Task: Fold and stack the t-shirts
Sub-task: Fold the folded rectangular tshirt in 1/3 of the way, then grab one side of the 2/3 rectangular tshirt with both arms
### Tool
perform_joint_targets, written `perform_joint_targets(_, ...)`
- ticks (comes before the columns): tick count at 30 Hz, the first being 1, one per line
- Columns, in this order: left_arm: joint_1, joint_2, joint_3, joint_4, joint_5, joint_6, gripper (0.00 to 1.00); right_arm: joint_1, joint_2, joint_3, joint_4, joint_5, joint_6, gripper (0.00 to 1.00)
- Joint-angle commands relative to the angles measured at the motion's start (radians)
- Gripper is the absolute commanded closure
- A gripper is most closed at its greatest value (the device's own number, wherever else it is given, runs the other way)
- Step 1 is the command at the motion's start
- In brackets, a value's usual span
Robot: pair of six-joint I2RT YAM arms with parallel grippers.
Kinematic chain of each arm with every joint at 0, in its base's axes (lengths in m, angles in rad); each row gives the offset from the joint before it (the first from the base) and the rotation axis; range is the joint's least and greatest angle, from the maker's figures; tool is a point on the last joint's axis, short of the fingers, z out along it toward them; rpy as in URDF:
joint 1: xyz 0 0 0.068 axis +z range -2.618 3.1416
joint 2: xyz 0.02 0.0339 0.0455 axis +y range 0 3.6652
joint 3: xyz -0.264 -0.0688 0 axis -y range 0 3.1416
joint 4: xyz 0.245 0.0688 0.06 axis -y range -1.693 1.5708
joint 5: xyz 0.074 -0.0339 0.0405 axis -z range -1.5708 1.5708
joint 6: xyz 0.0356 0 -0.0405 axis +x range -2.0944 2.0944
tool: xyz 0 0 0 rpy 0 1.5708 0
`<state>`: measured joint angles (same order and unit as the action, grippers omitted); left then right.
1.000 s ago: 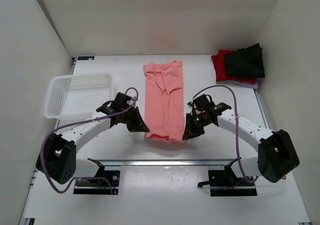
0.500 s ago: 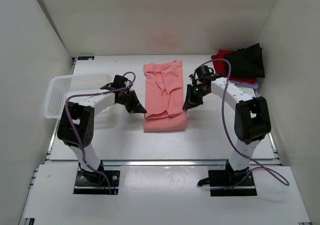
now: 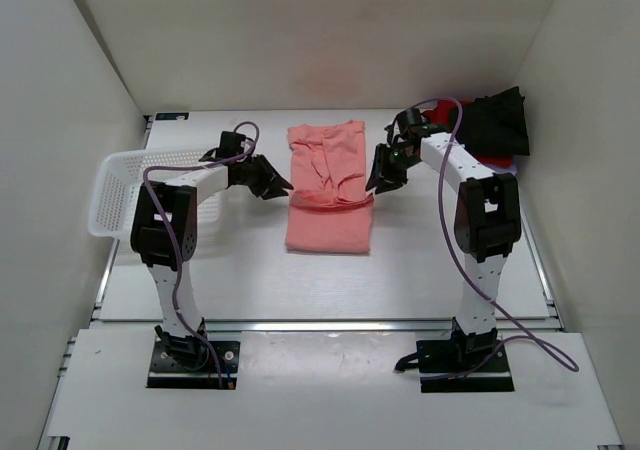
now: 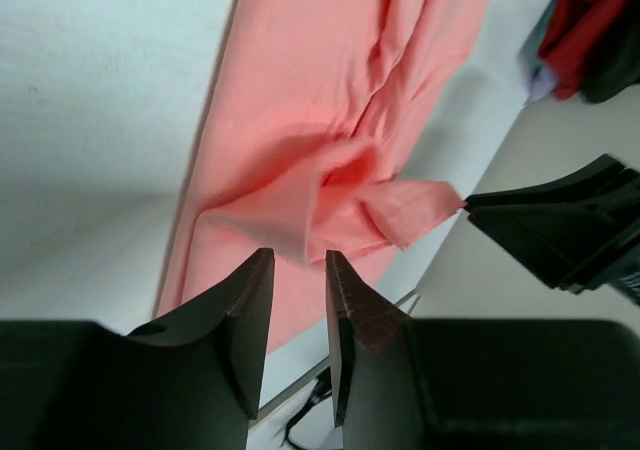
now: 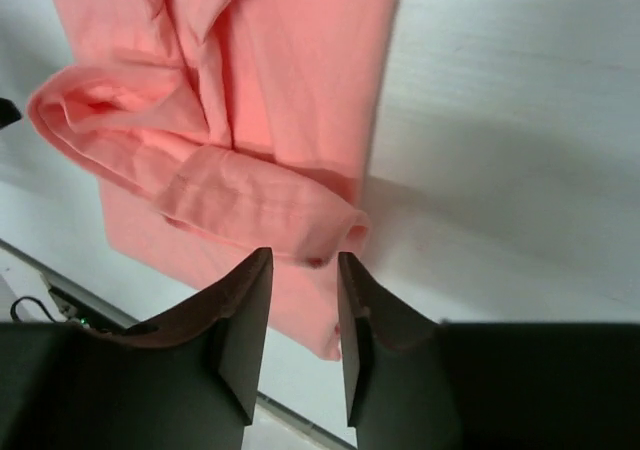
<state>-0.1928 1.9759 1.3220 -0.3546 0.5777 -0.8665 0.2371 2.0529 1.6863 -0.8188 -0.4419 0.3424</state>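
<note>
One salmon-pink t-shirt [image 3: 330,225] lies lengthwise mid-table [image 3: 250,270], folded narrow. Its near end is lifted and doubled back over the middle, forming a raised roll across its width. The far end is flat and creased.

Left gripper [image 3: 283,183] is at the roll's left end. In the wrist view its fingers [image 4: 250,310] stand a narrow slot apart, with the pink cloth loose beyond the tips. Right gripper [image 3: 372,183] is at the roll's right end. Its fingers [image 5: 245,310] are likewise slightly parted and opening, no longer holding the cloth.

Folded stack in the far right corner, well apart from the pink shirt: black t-shirt [image 3: 495,120] on top, red t-shirt [image 4: 590,20] beneath, pale lavender t-shirt [image 4: 540,75] edge at the bottom. The right arm's forearm crosses the stack's left edge.

White lattice basket [image 3: 120,185] sits at the left edge. The left arm reaches across its far right corner.
</note>
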Motion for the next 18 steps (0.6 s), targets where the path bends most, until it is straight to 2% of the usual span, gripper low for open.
perform_joint_targets(1,0.019,-0.049,-0.024,0.172,0.028,-0.12,0.62,-0.03,-0.066,0.01,0.064,0.04,0.038,0.69)
perform_joint_targets(4,0.013,-0.075,-0.081,0.207,0.025,-0.15,0.64,-0.044,-0.131,-0.082,0.124,0.049,0.076,0.63)
perform_joint_targets(11,-0.034,-0.235,-0.283,0.209,-0.01,-0.135,0.62,-0.032,-0.293,-0.388,0.237,0.046,0.083,0.61)
perform_joint_targets(18,-0.105,-0.37,-0.375,0.04,-0.16,0.014,0.55,0.083,-0.415,-0.626,0.352,0.017,0.138,0.53)
